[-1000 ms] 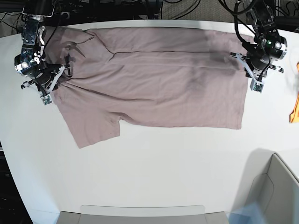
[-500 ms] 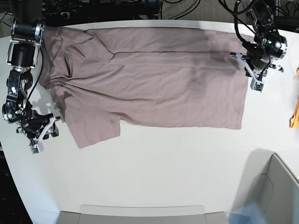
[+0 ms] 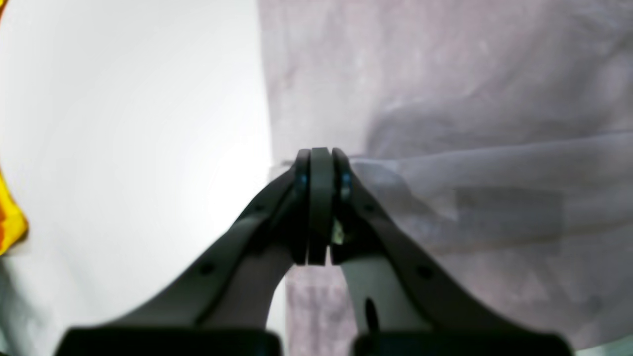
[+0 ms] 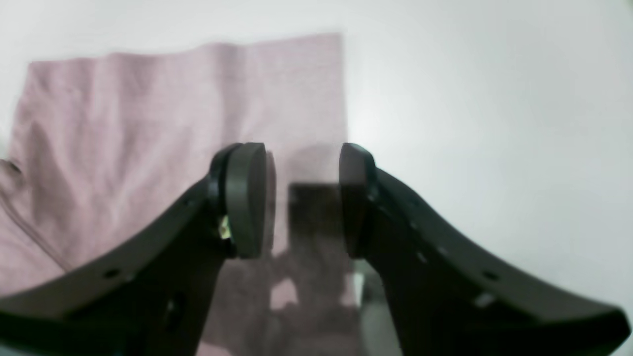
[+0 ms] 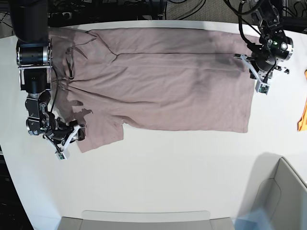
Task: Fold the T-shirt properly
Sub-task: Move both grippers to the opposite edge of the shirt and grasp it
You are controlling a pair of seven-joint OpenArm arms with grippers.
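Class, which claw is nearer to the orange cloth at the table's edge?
Left. The left claw sits at the T-shirt's hem, beside the orange cloth; the right claw is at the sleeve, far across the table.

White table, orange cloth, grey bin, cables

A white table (image 5: 158, 172) fills most of the base view. An orange cloth (image 5: 303, 120) lies at its right edge, cut off by the frame; in the left wrist view it shows as an orange-yellow patch (image 3: 9, 225) at the left border. A pale grey bin (image 5: 280, 196) sits at the lower right corner. Black cables (image 5: 158, 8) run behind the table's far edge.
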